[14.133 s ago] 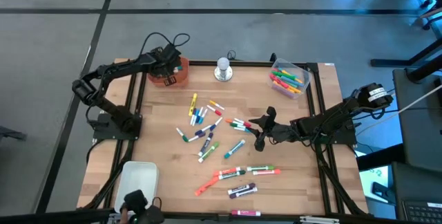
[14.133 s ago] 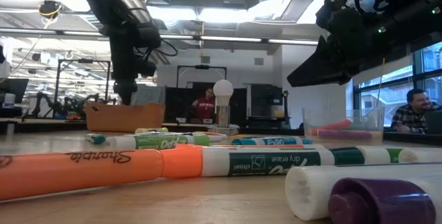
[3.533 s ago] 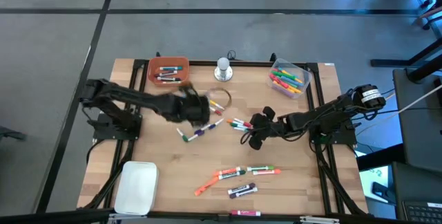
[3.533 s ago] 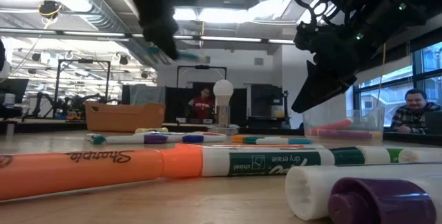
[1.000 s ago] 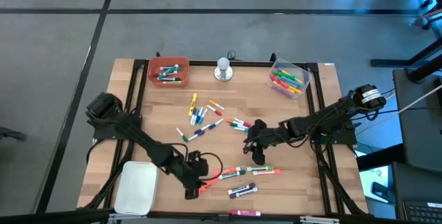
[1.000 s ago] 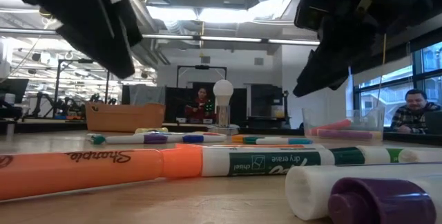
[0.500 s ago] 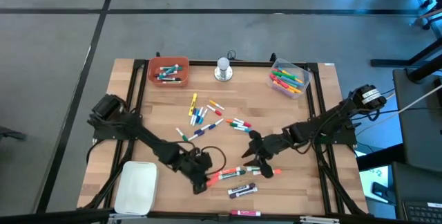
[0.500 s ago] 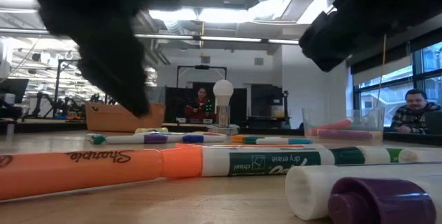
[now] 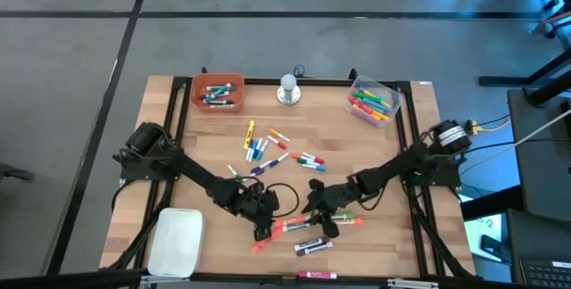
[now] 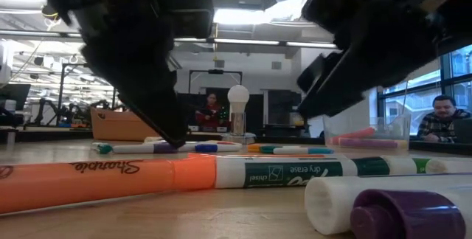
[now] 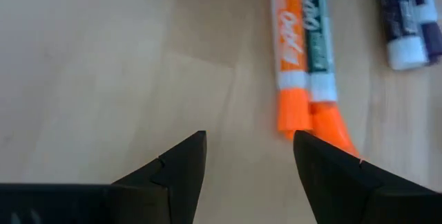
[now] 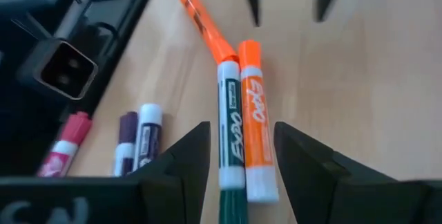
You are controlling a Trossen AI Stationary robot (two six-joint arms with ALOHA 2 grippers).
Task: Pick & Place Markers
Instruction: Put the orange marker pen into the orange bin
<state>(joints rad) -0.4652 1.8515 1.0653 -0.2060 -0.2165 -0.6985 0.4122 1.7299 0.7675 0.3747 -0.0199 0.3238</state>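
Both pairs of dark fingers stand apart and empty over the front of the wooden table point(image 9: 375, 160), where a small group of markers lies flat. An orange Expo marker point(image 12: 253, 117) and a green Expo marker point(image 12: 230, 124) lie side by side and touching, their long axes running roughly left to right across the table in the high view. An orange Sharpie point(image 12: 202, 25) meets their left ends and angles off toward the table's front left. The left gripper point(image 11: 248, 156) hangs low just above that junction, its fingers spread with bare wood between them and the orange caps just beside one fingertip. The right gripper point(image 12: 242, 156) faces it from the other end of the same pair, fingers parted on either side of the two Expo barrels, touching neither as far as can be seen. Just in front lie two purple markers point(image 9: 312, 246), parallel to the pair, and a pink marker point(image 9: 317, 275) at the table's front edge. Farther back, a loose scatter of coloured markers point(image 9: 263, 149) sits mid-table, pointing many ways. An orange tray point(image 9: 217, 92) at the back left and a clear bin point(image 9: 373, 100) at the back right hold more markers, with a white light bulb between them. A white lid point(image 9: 178, 240) rests at the front left.
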